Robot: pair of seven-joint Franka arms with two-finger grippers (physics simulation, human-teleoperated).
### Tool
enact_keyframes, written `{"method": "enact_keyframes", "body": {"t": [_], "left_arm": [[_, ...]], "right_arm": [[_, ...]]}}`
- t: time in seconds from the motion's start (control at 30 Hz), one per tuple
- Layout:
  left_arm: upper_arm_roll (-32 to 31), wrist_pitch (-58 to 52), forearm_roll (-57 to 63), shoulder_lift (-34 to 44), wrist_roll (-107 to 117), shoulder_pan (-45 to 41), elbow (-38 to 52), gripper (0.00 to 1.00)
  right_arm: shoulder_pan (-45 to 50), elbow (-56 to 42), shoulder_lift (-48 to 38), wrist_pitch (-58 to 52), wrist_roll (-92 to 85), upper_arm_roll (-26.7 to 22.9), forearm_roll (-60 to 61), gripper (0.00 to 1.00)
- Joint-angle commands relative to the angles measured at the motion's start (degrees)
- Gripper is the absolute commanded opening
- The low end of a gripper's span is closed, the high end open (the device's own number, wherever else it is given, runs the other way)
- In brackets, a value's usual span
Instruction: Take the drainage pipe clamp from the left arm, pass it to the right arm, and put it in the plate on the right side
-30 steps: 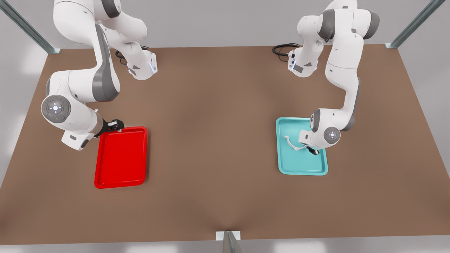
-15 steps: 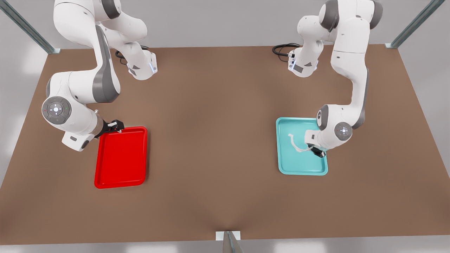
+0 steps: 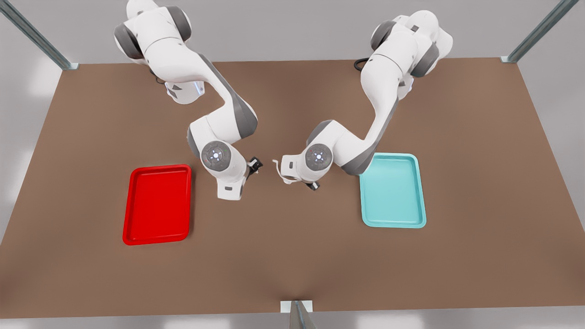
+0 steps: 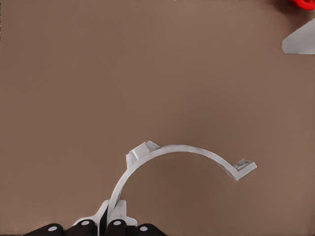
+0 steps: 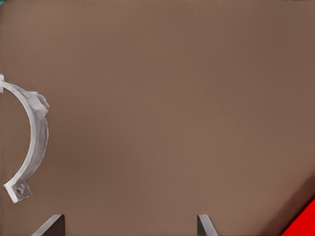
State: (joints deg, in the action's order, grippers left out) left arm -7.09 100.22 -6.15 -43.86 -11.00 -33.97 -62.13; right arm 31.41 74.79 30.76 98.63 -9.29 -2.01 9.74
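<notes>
While both arms lean in over the middle of the brown desk (image 3: 292,256), I see their wrists facing each other with a small gap between them. The left arm (image 3: 379,91) reaches in from the front view's right, and the right arm (image 3: 215,105) from the front view's left.

The red tray (image 3: 157,203) lies flat on the front view's left side, the teal tray (image 3: 393,192) on its right, well apart from each other. I see nothing lying in either one.

The white pipe clamp (image 3: 277,168) hangs in the air over bare desk, between the two wrists and clear of both trays. On my left wrist feed the left jaws are closed on one end of the clamp (image 4: 167,152), and the rest of the arc curves away from them, ending in a small flared tab.

On my right wrist feed the right jaws stand wide apart with only desk between them. The clamp (image 5: 37,142) sits off to one side of them, not touching either finger. A corner of the red tray (image 5: 305,221) is visible there too.
</notes>
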Motion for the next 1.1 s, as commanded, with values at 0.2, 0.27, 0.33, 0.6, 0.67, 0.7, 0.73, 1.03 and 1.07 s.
{"method": "enact_keyframes", "body": {"t": [0.2,0.27,0.33,0.6,0.67,0.7,0.73,1.03,1.07], "left_arm": [[-0.1,0.1,-0.3,-0.2,50.2,-0.4,0.3,0.21],[-0.1,1.3,-0.3,-0.5,50.3,-0.5,0.3,0.21],[-0.1,2.0,-0.2,-0.6,50.5,-0.8,0.3,0.21],[-0.1,1.9,-0.3,-0.7,50.5,-0.9,0.3,0.21],[-0.1,1.8,-0.3,-0.6,50.5,-0.9,0.3,0.21],[-0.2,1.5,0.0,-0.5,48.5,-0.8,0.3,0.21],[-0.2,1.3,0.2,-0.5,45.0,-0.9,0.3,0.21],[-0.2,1.3,0.2,-0.4,43.3,-0.8,0.3,0.21],[-0.2,1.3,0.2,-0.4,43.3,-0.8,0.3,0.21]], "right_arm": [[1.3,5.3,0.0,15.5,0.6,0.0,6.6,1.0],[1.5,6.0,0.0,16.2,0.6,0.0,6.6,1.0],[1.9,6.0,0.1,16.2,0.6,0.0,6.6,1.0],[3.0,6.8,0.9,17.1,0.5,0.0,6.5,1.0],[3.0,6.8,1.0,17.1,0.5,0.0,6.4,1.0],[3.0,6.9,1.1,17.1,0.4,0.0,6.4,1.0],[3.1,6.8,1.4,17.1,0.5,0.0,6.4,1.0],[3.9,6.7,3.5,19.7,0.5,0.0,6.5,1.0],[4.0,6.7,3.6,19.7,0.5,0.0,6.5,1.0]]}}
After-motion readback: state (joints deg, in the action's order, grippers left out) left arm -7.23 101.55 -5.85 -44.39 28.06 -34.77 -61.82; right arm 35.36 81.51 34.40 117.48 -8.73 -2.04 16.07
